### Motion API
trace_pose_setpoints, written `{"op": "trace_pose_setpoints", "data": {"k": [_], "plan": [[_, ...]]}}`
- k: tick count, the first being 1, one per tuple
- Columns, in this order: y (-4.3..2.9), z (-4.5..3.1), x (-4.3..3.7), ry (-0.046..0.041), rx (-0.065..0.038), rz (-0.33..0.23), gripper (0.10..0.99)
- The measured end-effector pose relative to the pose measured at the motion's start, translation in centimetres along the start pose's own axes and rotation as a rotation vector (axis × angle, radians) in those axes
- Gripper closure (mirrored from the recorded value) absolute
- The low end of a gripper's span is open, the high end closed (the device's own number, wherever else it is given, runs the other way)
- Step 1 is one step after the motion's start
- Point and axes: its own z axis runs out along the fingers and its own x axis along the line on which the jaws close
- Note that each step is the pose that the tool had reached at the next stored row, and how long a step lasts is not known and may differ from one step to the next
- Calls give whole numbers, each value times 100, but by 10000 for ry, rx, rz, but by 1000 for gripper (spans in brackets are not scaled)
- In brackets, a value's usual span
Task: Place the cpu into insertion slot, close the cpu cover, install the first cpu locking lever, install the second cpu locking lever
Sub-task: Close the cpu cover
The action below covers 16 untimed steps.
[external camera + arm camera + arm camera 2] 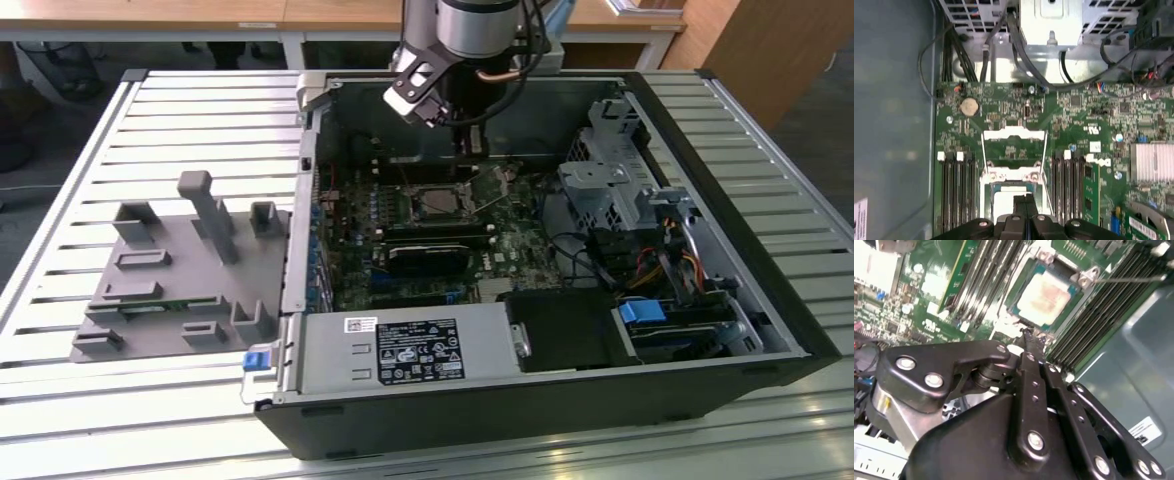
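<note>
Green board (1004, 107) beneath tool (1025, 200) (pinched closed, empty), just over cpu (1044, 300).

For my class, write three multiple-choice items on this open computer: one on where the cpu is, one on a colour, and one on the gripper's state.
1. Where is the cpu?
A) in the insertion slot
B) on the table outside the case
C) on a drive bay
2. What colour is the circuit board?
A) red
B) green
C) blue
3. How is the gripper?
A) wide open
B) shut, empty
C) clamped on a cable

Answers:
1 A: its silvery-tan top sits inside the socket frame.
2 B: green shows all around the socket.
3 B: its fingers meet with nothing between them.
</note>
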Motion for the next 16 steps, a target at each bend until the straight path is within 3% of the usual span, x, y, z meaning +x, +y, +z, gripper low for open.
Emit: {"op": "trace_pose_setpoints", "data": {"k": [5,16], "plan": [[173,12,4,3,56,-33,980],[238,41,8,42,66,-638,980]]}}
